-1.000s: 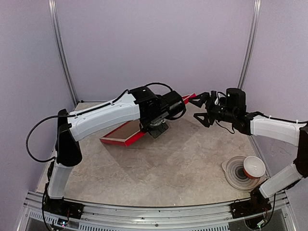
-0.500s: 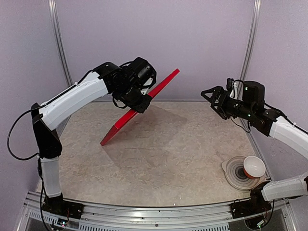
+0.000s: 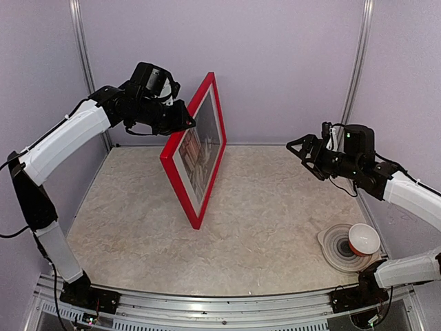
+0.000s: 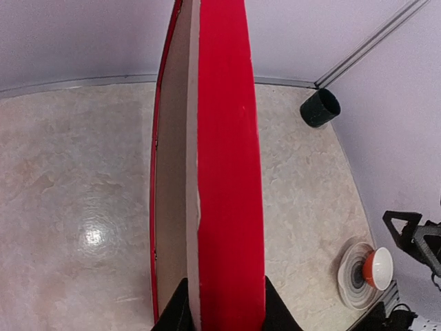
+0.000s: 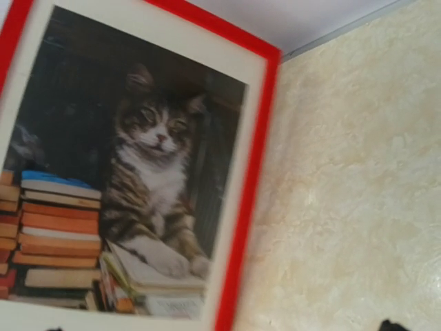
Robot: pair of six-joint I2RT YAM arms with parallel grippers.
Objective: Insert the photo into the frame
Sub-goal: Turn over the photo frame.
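Observation:
The red frame [image 3: 180,185] stands nearly upright at mid-table, with its lower corner down near the surface. The photo [image 3: 200,155], a tabby cat on stacked books, sits inside it behind a white mat and faces right. My left gripper [image 3: 185,123] is shut on the frame's upper left edge. In the left wrist view the black fingers [image 4: 176,312] pinch the frame's red edge [image 4: 227,172], and its pale back shows to the left. My right gripper [image 3: 298,148] hangs open to the right, apart from the frame and pointing at it. Its camera shows the photo [image 5: 138,172] and the red border [image 5: 251,186].
An orange-and-white bowl [image 3: 363,239] sits on a grey ringed dish [image 3: 337,249] at the near right. A black cylinder [image 4: 320,108] stands by the back right corner. Purple walls close in the table on three sides.
My left arm has raised the frame from a low tilt above the table to standing upright, swinging it leftward. My right arm has drawn back to the right, still open.

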